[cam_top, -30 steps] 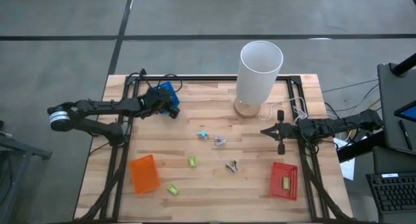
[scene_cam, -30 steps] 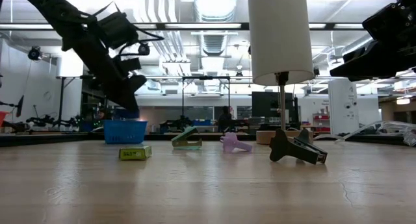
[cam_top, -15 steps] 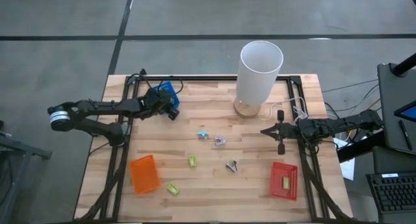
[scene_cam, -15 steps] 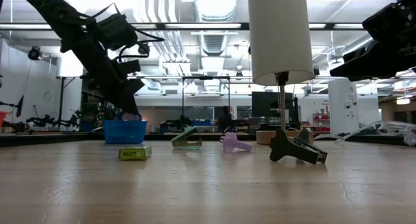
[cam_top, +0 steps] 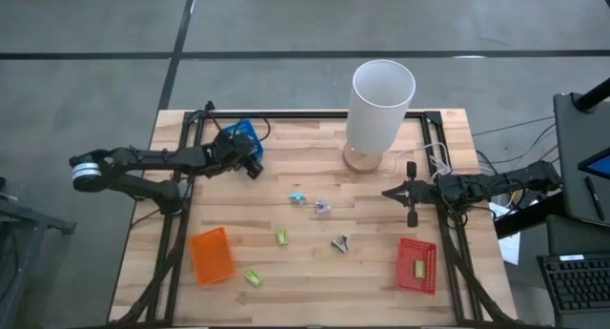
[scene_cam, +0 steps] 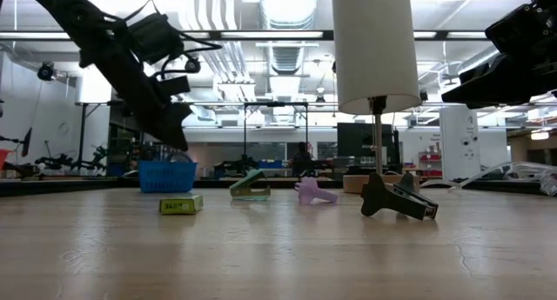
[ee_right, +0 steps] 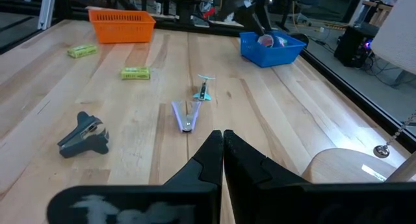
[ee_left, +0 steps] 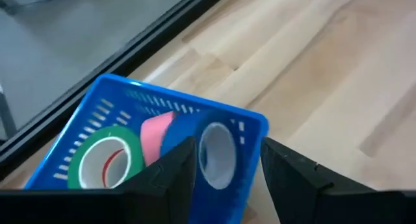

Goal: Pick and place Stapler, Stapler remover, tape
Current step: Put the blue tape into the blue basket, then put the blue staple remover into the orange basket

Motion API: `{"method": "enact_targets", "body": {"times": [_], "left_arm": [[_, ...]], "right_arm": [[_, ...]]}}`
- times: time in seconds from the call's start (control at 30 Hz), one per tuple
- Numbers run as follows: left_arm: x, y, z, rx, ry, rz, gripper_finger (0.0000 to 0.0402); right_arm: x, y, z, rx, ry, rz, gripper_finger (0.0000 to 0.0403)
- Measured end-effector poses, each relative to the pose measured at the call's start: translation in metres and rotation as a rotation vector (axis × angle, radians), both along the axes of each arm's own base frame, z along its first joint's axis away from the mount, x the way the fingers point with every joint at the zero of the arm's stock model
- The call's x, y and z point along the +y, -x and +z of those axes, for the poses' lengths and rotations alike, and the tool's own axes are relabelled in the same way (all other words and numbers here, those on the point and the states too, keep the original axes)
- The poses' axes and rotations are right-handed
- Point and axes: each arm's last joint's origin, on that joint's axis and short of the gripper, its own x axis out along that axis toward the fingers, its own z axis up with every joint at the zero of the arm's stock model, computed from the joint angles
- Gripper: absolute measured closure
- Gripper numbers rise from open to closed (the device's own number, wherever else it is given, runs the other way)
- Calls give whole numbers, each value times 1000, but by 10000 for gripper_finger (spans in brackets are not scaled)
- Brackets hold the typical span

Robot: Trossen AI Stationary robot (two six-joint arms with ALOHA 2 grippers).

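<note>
high: straight down | low: table-level | both share blue basket (cam_top: 245, 133)

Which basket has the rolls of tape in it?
The blue basket, at the table's far left under the left pincer. Green, pink and blue rolls sit inside; the orange basket looks empty.

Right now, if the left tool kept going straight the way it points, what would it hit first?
Most likely the blue roll of tape in the blue basket, which sits between the open left tool's fingers; depth is uncertain.
</note>
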Motion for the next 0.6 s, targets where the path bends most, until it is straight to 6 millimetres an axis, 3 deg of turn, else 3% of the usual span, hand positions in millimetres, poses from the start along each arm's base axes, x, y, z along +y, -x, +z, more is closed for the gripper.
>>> {"method": "enact_targets", "body": {"times": [0.33, 0.6], "left_arm": [[-14, -7, 2, -38, 1, -66, 227], [-40, -18, 4, -129, 98, -208, 227]], "right_arm": [[0, 0, 0, 0, 0, 0, 394], [0, 0, 0, 0, 0, 0, 394]]}}
